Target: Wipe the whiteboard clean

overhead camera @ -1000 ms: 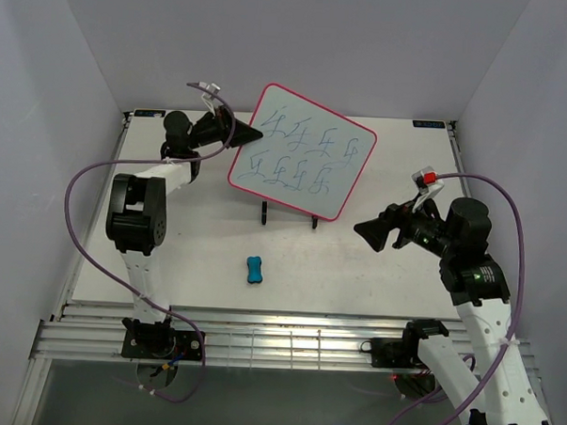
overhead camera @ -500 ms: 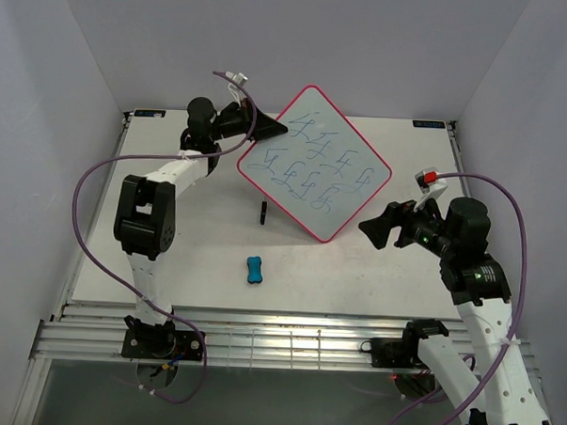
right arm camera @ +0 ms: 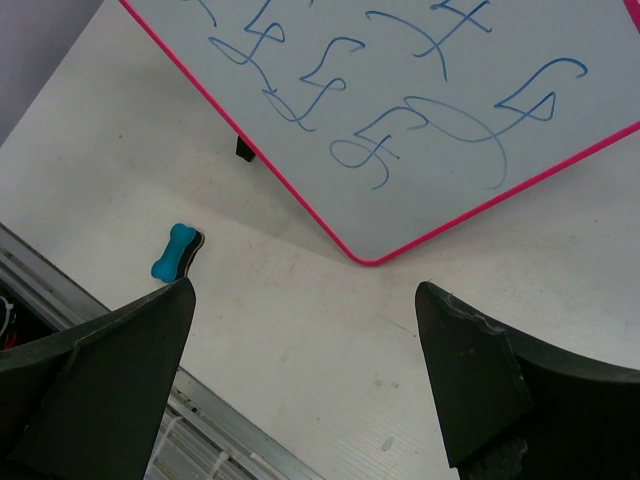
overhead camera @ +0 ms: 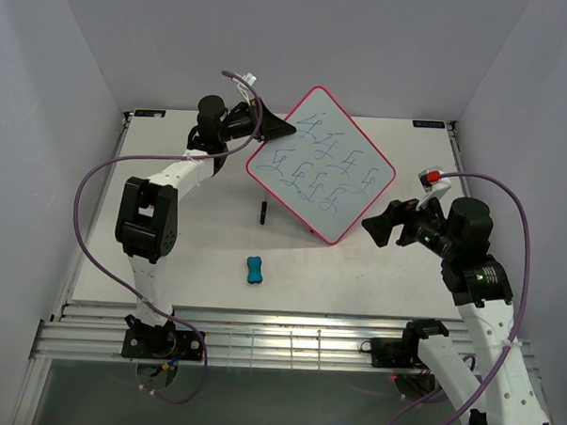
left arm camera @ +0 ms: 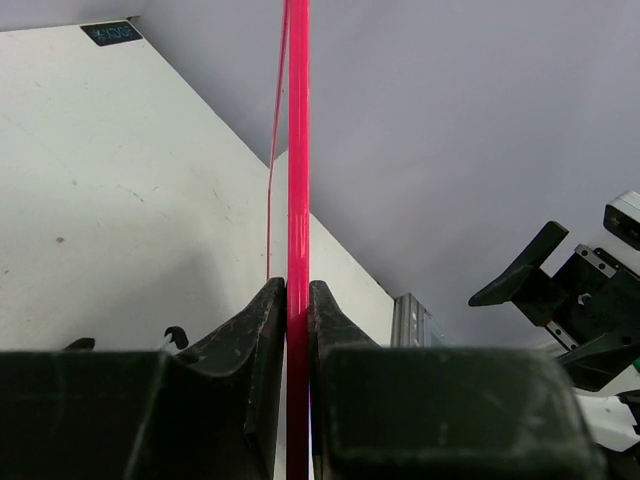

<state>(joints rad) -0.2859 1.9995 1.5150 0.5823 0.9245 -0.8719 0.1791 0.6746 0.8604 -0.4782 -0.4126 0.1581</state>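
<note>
Whiteboard [overhead camera: 321,164] hangs diamond-tilted over mid table [overhead camera: 188,251], scribbles intact. It is held only at its 11 o'clock edge by left gripper [overhead camera: 287,128], fingers clamped on the frame. Risk: the thin edge grip lets it pivot or slip onto stand [overhead camera: 264,212]. Right gripper [overhead camera: 377,229] at its 4 o'clock, spread, empty. Eraser [overhead camera: 254,270] at 7 o'clock. Left arm reaches far; right arm bent, facing board.
</note>
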